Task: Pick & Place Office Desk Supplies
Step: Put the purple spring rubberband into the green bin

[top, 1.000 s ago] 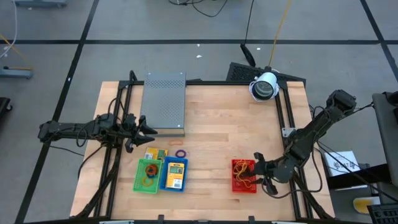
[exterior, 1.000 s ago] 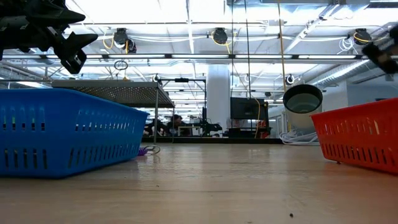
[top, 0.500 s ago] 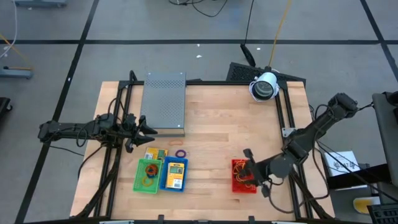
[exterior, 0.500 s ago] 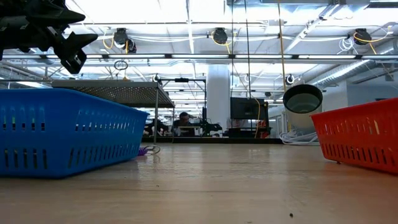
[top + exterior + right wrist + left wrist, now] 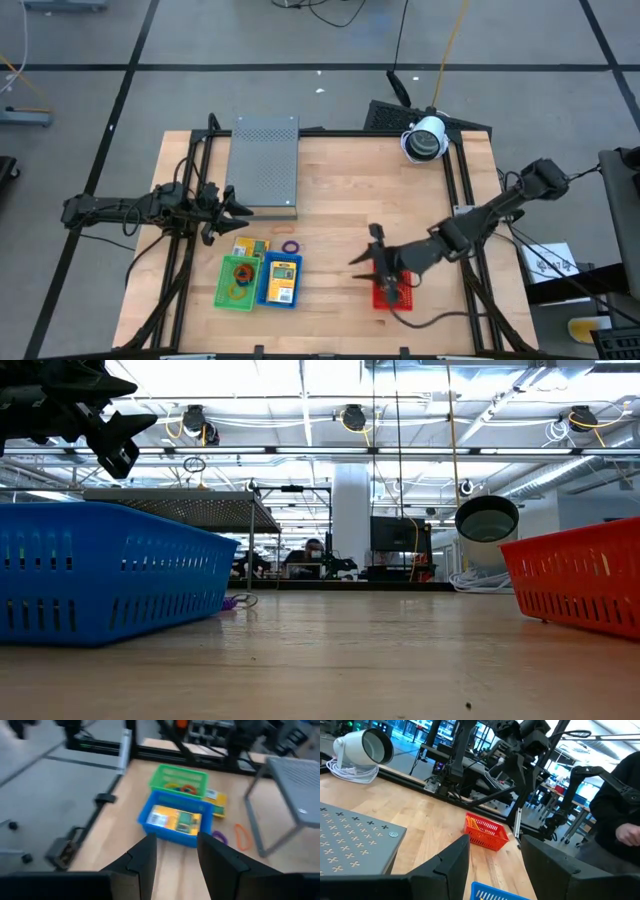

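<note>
The supplies lie at the near left. A green basket [image 5: 238,282] holds rubber bands, and a blue basket [image 5: 280,280] holds a yellow packet [image 5: 172,819]. Another yellow packet [image 5: 250,248], a purple band [image 5: 291,246] and an orange band [image 5: 241,836] lie flat on the table. A red basket [image 5: 392,288] at the near right holds yellow and orange bits. My right gripper [image 5: 363,248] hangs open in the air just left of the red basket, pointing at the blue basket, nothing between its fingers [image 5: 175,855]. My left gripper [image 5: 243,205] waits open by the grey box.
A large grey perforated metal box [image 5: 265,165] stands on legs at the far left. A white round camera [image 5: 425,140] with a coiled cable sits at the far right corner. Bare wood lies between the baskets in the table's middle. Black frame rails run along both sides.
My right gripper has risen from the near right edge beside the red basket and swung across it toward the table's left, rolling about its own line as it went. Its fingers keep the same gap. It has gone out of the low view.
</note>
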### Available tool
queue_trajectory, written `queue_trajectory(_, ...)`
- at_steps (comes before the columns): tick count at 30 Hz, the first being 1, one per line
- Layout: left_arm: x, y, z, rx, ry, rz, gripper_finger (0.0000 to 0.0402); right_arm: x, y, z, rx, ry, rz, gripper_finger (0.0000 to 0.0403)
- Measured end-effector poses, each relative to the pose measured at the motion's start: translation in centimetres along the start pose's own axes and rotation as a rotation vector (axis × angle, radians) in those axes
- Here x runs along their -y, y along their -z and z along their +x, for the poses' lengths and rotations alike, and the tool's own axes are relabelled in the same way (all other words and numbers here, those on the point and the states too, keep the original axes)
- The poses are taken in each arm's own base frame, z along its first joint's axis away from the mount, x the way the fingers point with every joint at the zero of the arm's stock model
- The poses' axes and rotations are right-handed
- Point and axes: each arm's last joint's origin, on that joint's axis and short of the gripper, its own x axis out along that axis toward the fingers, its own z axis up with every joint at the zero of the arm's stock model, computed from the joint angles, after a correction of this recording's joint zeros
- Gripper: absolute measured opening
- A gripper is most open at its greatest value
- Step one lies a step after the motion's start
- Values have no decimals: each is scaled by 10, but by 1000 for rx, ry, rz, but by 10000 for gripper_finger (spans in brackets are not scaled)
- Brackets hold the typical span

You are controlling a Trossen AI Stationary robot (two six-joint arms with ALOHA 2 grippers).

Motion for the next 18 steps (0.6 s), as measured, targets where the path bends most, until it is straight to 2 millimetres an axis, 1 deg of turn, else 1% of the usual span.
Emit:
queue_trajectory(4, 0, 0, 0, 0, 0, 1, 186, 20, -9, 15, -64, 60, 41, 134)
queue_trajectory(7, 0, 0, 0, 0, 0, 0, 186, 36, -14, 29, -109, 46, 40, 133)
queue_trajectory(9, 0, 0, 0, 0, 0, 0, 186, 43, -14, 37, -141, 29, 8, 131)
queue_trajectory(13, 0, 0, 0, -1, 0, 0, 186, 51, -13, 54, -188, 18, -133, 132)
queue_trajectory(18, 0, 0, 0, 0, 0, 1, 186, 57, 0, 74, -261, 15, -336, 134)
